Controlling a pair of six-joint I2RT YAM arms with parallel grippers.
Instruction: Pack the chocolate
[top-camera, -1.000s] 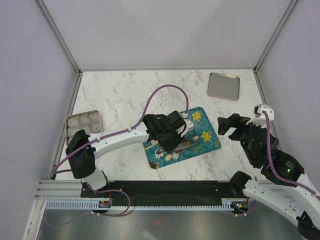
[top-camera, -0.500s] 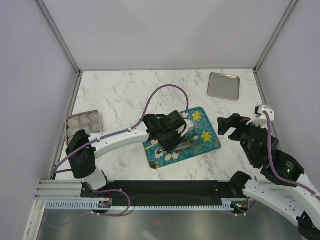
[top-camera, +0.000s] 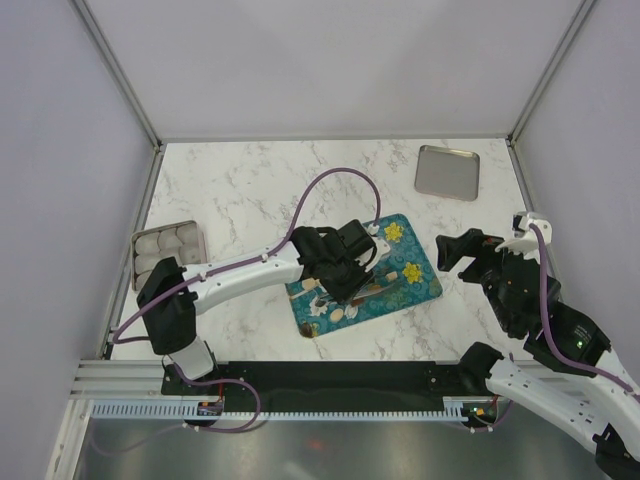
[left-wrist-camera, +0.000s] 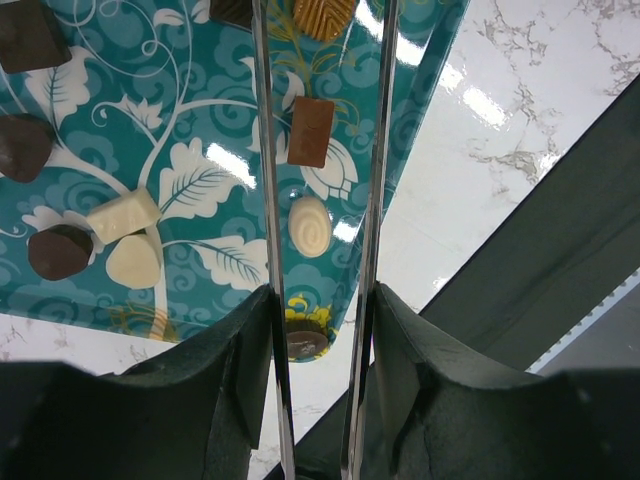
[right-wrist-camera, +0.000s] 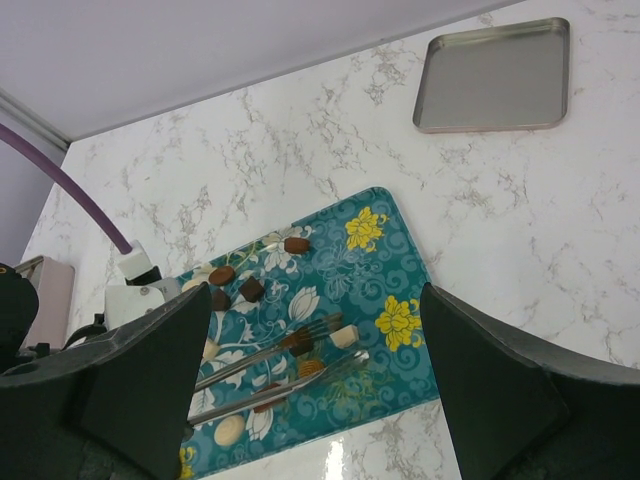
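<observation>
**Tongs poised over the bonbon tray, right arm standing off**

The small chocolate bonbons (right-wrist-camera: 252, 289), in dark brown, caramel and cream, all lie loose on the teal rectangular tray with white leaf scrolls and yellow flower prints (right-wrist-camera: 410, 270). The tray sits near the middle of the white marble counter (top-camera: 250, 190).

The left gripper (left-wrist-camera: 322, 292) hangs over the near half of the tray. Its jaws are clamped on a pair of thin, shiny metal tongs (left-wrist-camera: 265, 150), whose two blades run side by side along the inner faces of the fingers and reach out over the tray. Between the blades, in a line, lie a ridged orange bonbon (left-wrist-camera: 323, 12), a caramel-brown rectangular bonbon (left-wrist-camera: 310, 131), a cream oval bonbon (left-wrist-camera: 309, 226) and a dark round one (left-wrist-camera: 305, 340) near the tray's edge. Whether the blades touch any of them cannot be told. Off to one side of the tongs lie two cream pieces (left-wrist-camera: 122, 215) and several dark ones (left-wrist-camera: 60, 250).

The right gripper (top-camera: 460, 250) hovers above bare counter just right of the tray, its jaws spread wide with nothing between them.

A small metal tin (top-camera: 204, 245) lined with white crinkled paper cups (top-camera: 165, 245) sits at the left edge of the counter, well apart from the tray. A flat silver square lid (top-camera: 447, 172) lies at the far right.
</observation>
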